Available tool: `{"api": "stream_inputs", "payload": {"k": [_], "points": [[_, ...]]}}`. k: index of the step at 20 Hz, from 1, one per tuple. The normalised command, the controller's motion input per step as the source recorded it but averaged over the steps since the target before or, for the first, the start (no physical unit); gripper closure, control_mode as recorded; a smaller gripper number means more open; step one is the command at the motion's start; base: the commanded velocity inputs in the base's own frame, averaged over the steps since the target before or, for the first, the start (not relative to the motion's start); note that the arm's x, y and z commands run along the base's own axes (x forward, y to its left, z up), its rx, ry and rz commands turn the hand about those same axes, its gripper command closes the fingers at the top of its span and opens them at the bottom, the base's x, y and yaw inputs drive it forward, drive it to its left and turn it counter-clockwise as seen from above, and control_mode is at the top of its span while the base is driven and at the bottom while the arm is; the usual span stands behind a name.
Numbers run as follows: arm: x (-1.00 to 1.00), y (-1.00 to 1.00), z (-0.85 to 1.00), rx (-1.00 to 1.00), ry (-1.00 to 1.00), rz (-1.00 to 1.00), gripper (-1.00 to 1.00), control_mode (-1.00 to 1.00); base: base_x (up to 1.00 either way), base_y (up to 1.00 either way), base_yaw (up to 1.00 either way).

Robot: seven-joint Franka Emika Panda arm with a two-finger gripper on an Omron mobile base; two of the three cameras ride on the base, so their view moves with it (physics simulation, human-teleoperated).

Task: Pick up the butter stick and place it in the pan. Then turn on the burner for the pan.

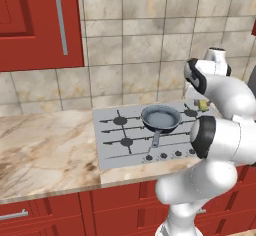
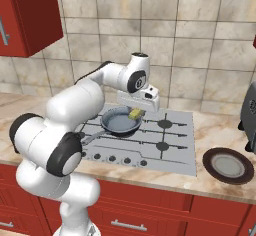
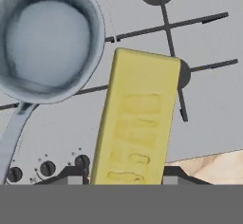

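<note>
My gripper point(image 3: 127, 176) is shut on the butter stick point(image 3: 137, 118), a pale yellow block held lengthwise between the two dark fingertips point(image 3: 73, 176). In the right base view the butter stick point(image 2: 135, 114) hangs just above the right rim of the pan point(image 2: 120, 122). The pan point(image 3: 45, 42) is a dark skillet with a bluish-grey inside, its handle pointing toward the knobs. It sits on the silver-grey cooktop point(image 1: 107, 152) and hides the burner beneath it. From the left base camera the butter stick point(image 1: 201, 103) peeks out beside my arm, right of the pan point(image 1: 161, 118).
Other black burners point(image 2: 165, 124) point(image 2: 161, 145) lie right of the pan. A row of small dark knobs point(image 2: 112, 159) runs along the cooktop's front. A dark round plate point(image 2: 227, 165) and a dark appliance point(image 2: 248, 112) stand on the counter at right. Marble counter point(image 1: 45, 150) stretches left.
</note>
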Motion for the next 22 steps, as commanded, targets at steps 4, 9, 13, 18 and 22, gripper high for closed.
{"api": "stream_inputs", "payload": {"k": [4,9,13,18,22], "points": [[0.27,0.31,0.00,0.00,0.00,0.13,1.00,-1.00,0.00,0.00,0.00],[0.31,0.31,-0.08,0.00,0.02,0.14,1.00,-1.00,0.00,0.00,0.00],[0.31,0.25,-0.07,0.00,0.03,0.14,1.00,-1.00,0.00,0.00,0.00],[0.39,0.18,-0.05,0.00,0.07,0.13,1.00,-1.00,0.00,0.00,0.00],[0.26,0.14,-0.09,0.00,0.05,0.09,1.00,-1.00,0.00,0.00,0.00]]}}
